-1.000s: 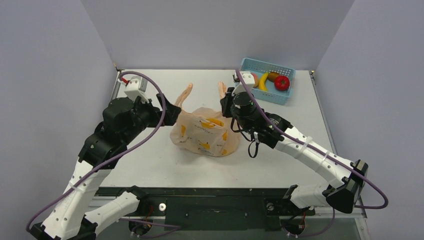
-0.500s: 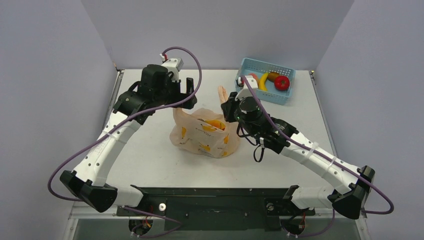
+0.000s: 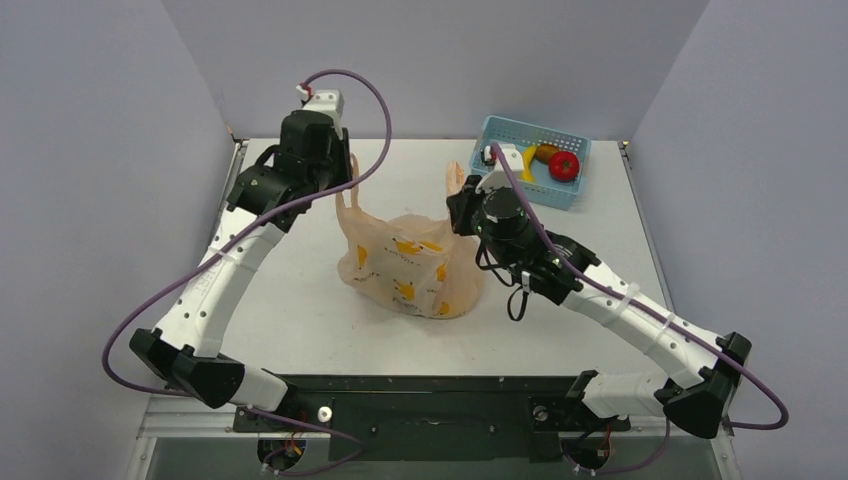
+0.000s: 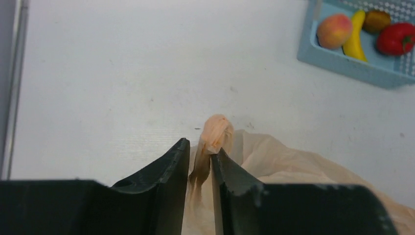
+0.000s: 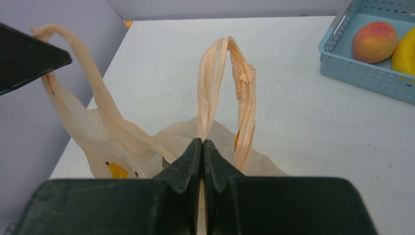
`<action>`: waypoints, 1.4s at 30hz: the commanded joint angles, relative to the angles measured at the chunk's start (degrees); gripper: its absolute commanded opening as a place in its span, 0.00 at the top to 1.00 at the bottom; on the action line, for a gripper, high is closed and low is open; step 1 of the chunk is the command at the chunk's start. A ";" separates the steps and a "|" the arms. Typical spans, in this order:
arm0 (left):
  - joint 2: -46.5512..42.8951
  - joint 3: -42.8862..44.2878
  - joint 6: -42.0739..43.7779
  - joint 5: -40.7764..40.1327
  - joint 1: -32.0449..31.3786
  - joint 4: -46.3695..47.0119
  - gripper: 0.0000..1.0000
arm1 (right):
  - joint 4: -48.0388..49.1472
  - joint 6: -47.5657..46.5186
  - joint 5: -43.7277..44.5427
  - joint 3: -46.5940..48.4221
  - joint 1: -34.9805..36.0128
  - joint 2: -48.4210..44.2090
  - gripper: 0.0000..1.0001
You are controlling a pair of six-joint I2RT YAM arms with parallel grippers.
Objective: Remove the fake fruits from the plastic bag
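Left gripper (image 4: 200, 149) pinched one loop handle (image 4: 215, 133) of the plastic bag (image 3: 410, 268), its jaws nearly together on the bunched film. It was at the bag's 11 o'clock in the top view. Right gripper (image 5: 202, 143) was pressed tight together on the foot of the other handle (image 5: 227, 73), at the bag's 1 o'clock. Both handles stood up off the bag. White table (image 3: 300, 330) carried the bag near its middle, bottom resting on it. Yellow-orange patches (image 3: 405, 246) showed on the bag, printed on the film. Blue basket (image 3: 536, 129) sat at the table's 1 o'clock, well apart from the bag. In it were a peach-coloured fruit (image 4: 334, 30), a banana (image 4: 354, 40) just beside it, then a red fruit (image 4: 396, 39) and a brown fruit (image 4: 377, 19).
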 commanded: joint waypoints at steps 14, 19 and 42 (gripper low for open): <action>-16.52 1.24 -9.51 8.05 20.31 4.57 1.00 | 11.17 6.19 -9.26 38.28 -6.90 28.24 1.00; -32.80 -21.97 -15.41 18.86 20.26 7.20 1.00 | 16.28 8.18 -10.02 13.72 -7.10 18.61 1.00; -60.71 -52.62 -27.93 35.99 20.26 2.10 1.00 | 15.15 6.12 -7.55 -13.36 -11.78 2.68 1.00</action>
